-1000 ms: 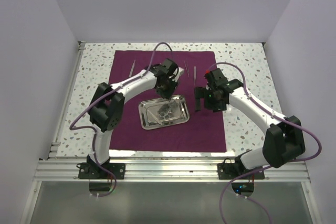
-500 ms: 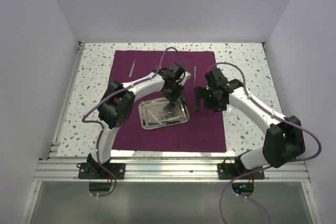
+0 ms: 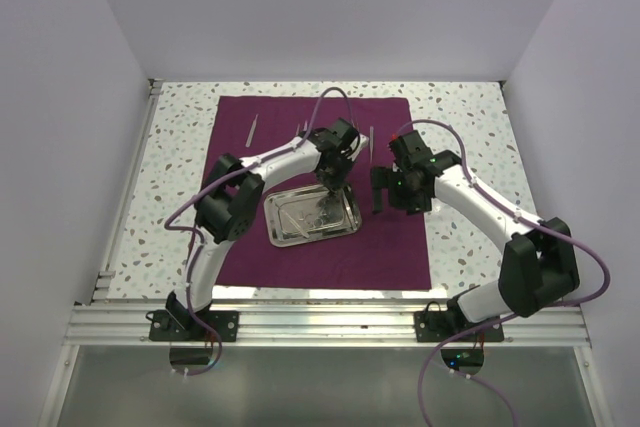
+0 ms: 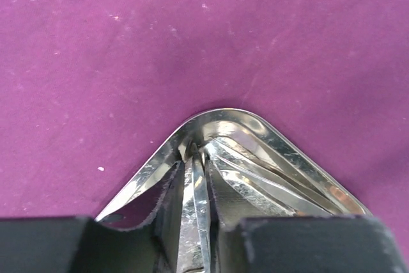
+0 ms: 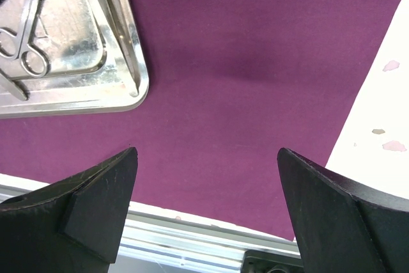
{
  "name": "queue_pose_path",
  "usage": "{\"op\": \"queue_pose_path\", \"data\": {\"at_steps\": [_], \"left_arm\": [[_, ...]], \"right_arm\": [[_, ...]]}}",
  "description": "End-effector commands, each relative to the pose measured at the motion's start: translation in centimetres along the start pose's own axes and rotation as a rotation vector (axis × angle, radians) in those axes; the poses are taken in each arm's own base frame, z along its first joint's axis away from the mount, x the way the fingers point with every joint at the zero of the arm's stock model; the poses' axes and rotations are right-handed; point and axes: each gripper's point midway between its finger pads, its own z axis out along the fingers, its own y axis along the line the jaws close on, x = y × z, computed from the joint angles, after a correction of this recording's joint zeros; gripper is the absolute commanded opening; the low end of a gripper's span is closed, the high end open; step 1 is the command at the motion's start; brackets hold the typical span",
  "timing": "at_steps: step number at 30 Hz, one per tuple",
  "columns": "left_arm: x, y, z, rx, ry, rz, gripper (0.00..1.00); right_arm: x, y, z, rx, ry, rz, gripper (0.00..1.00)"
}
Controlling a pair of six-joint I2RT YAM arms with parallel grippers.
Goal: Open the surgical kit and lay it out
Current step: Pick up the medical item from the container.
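Presently a thin instrument (image 4: 199, 204) is pinched in the tray (image 3: 345, 229) corner by the left hand (image 4: 198, 222); the tray could be dragged across the cloth (image 3: 390, 247) if snagged. The right hand (image 5: 204, 177) is held spread.

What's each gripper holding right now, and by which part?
Left gripper pinches a thin silver instrument in the tray corner; which part cannot be told. Right gripper is open, holding nothing.

Steel tray (image 3: 311, 216) on cloth wrap (image 3: 390, 237); scissors (image 5: 25, 49) inside tray.
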Motion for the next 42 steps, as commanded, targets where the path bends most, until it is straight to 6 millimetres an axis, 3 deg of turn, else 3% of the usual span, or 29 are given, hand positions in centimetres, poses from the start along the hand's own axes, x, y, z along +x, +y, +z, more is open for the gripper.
{"op": "queue_pose_path", "data": {"at_steps": [1,6,7,8,10,13,20,25,33,40,42], "left_arm": [[6.0,3.0,3.2,-0.139,0.204,0.003,0.22],[8.7,3.5,4.2,-0.158,0.285,-0.005,0.14],[8.9,3.4,4.3,-0.156,0.291,-0.005,0.11],[9.2,3.4,4.5,-0.154,0.299,-0.002,0.00],[9.0,3.3,4.4,-0.152,0.290,-0.001,0.00],[7.0,3.2,3.2,-0.149,0.240,-0.004,0.00],[-1.2,3.0,-2.2,-0.139,0.059,-0.019,0.00],[-4.4,4.7,-5.1,-0.123,-0.041,-0.089,0.00],[-8.2,10.0,-6.9,-0.195,-0.213,-0.260,0.00],[-13.4,13.1,-6.1,-0.244,-0.385,-0.353,0.00],[-15.4,14.1,-6.8,-0.263,-0.456,-0.378,0.00]], "right_arm": [[-0.6,-0.1,-0.1,0.007,-0.009,-0.010,0.95],[-0.7,0.0,0.1,0.003,-0.005,-0.015,0.95],[-0.6,0.0,0.1,0.002,-0.005,-0.016,0.95],[-0.6,0.0,0.1,0.001,-0.003,-0.018,0.95],[-0.7,0.0,0.1,0.000,-0.006,-0.018,0.95],[-0.6,0.0,0.2,-0.001,-0.002,-0.019,0.95],[-0.6,0.0,0.3,-0.004,-0.005,-0.026,0.95],[-0.6,0.0,0.3,-0.002,-0.005,-0.026,0.95],[-0.3,-0.3,0.5,0.008,0.011,-0.022,0.95],[0.7,-0.5,0.5,0.018,0.043,-0.021,0.95],[1.2,-0.7,0.6,0.023,0.059,-0.016,0.95]]}}
